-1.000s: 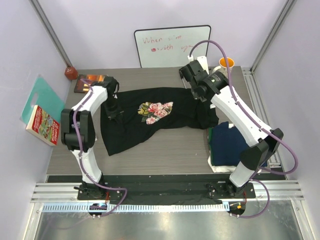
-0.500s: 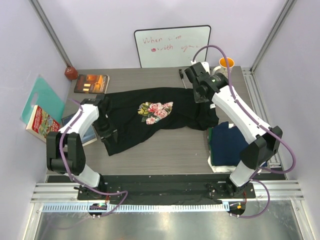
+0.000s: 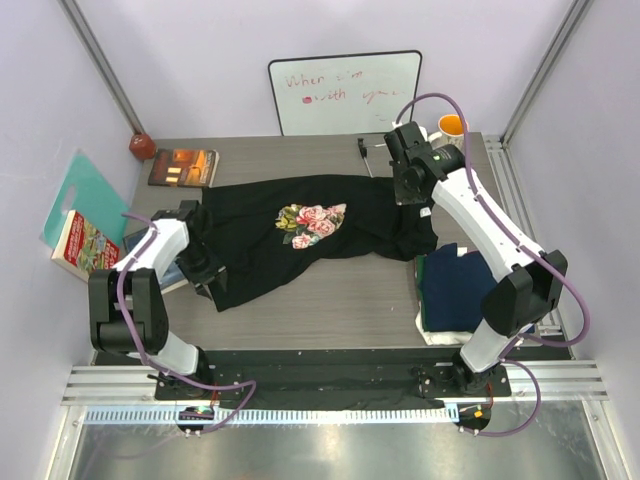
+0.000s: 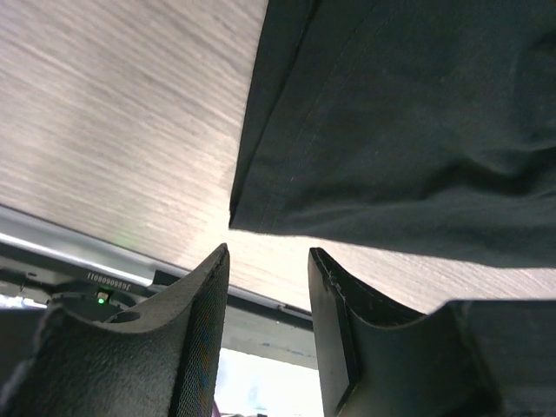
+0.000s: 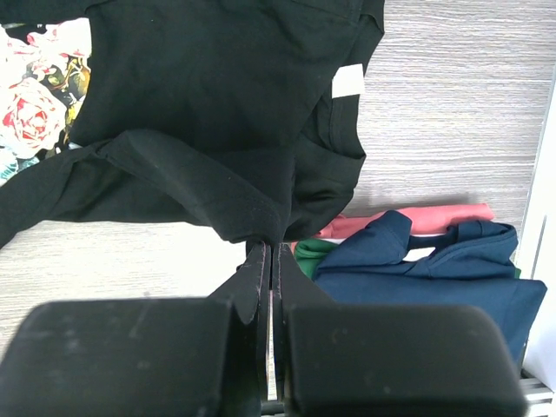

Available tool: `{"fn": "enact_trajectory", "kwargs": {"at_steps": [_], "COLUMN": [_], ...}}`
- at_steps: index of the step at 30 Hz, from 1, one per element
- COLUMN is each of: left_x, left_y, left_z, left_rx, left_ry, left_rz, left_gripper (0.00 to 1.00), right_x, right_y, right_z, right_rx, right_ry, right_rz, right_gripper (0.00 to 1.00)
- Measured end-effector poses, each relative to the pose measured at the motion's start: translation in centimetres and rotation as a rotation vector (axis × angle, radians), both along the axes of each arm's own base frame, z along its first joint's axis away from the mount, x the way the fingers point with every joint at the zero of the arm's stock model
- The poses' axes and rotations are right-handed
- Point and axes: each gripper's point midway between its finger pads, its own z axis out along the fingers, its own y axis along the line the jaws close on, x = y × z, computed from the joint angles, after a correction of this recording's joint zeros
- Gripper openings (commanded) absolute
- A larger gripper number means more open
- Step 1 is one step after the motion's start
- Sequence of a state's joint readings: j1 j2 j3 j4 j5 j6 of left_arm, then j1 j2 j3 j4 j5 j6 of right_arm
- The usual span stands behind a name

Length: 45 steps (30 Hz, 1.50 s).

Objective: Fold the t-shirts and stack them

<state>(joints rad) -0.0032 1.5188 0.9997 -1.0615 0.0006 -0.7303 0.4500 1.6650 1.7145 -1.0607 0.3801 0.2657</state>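
The black t-shirt [image 3: 270,250] with a floral print [image 3: 312,221] lies spread across the middle of the table. My left gripper [image 3: 207,278] hovers low at its near-left corner. In the left wrist view the left gripper [image 4: 268,257] is open and empty, with the shirt's hem corner [image 4: 287,174] just beyond the fingertips. My right gripper [image 3: 408,196] is at the shirt's right end. The right wrist view shows the right gripper [image 5: 273,247] shut on a bunched fold of the black t-shirt [image 5: 208,104]. Folded t-shirts [image 3: 455,290] are stacked at the right, navy [image 5: 434,274] on top, green [image 5: 318,253] beneath.
A whiteboard [image 3: 345,92] leans on the back wall beside an orange mug [image 3: 452,127]. A book [image 3: 183,166] lies at the back left, another book [image 3: 85,248] and a teal board [image 3: 85,190] off the left edge. A pink cloth [image 5: 408,217] shows in the stack.
My left gripper let go of the shirt's left side, opened, and swung toward me to the near-left corner. My right gripper moved slightly lower, still gripping the shirt.
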Motion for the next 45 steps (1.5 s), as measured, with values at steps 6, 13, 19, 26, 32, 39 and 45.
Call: {"fn": "enact_trajectory", "kwargs": {"at_steps": [6, 13, 19, 26, 32, 39, 45], "left_x": [-0.1, -1.7, -1.5, -1.7, -1.7, -1.6, 2.5], "left_y": [-0.2, -0.6, -0.6, -0.7, -0.9, -0.5, 1.2], "left_z": [-1.1, -3.0, -4.0, -4.8, -4.8, -4.5, -0.3], "left_rx": [-0.011, -0.026, -0.026, -0.030, -0.040, -0.015, 0.060], "left_ry": [0.004, 0.049, 0.055, 0.066, 0.065, 0.071, -0.074], "left_rz": [0.009, 0.029, 0.041, 0.052, 0.057, 0.055, 0.064], "left_gripper": [0.42, 0.41, 0.42, 0.32, 0.13, 0.08, 0.08], "right_x": [0.3, 0.2, 0.0, 0.0, 0.0, -0.1, -1.0], "right_y": [-0.6, -0.9, -1.1, -1.5, -1.7, -2.2, -3.7], "right_z": [-0.1, -1.0, -1.4, -1.1, -0.9, -1.4, -1.6], "right_rx": [0.018, 0.027, 0.035, 0.053, 0.070, 0.069, 0.061], "right_ry": [0.004, 0.030, 0.044, 0.040, 0.039, 0.051, 0.046], "right_rz": [-0.011, -0.014, -0.017, -0.029, -0.036, -0.050, -0.095], "right_gripper": [0.01, 0.01, 0.01, 0.01, 0.01, 0.01, 0.01]}}
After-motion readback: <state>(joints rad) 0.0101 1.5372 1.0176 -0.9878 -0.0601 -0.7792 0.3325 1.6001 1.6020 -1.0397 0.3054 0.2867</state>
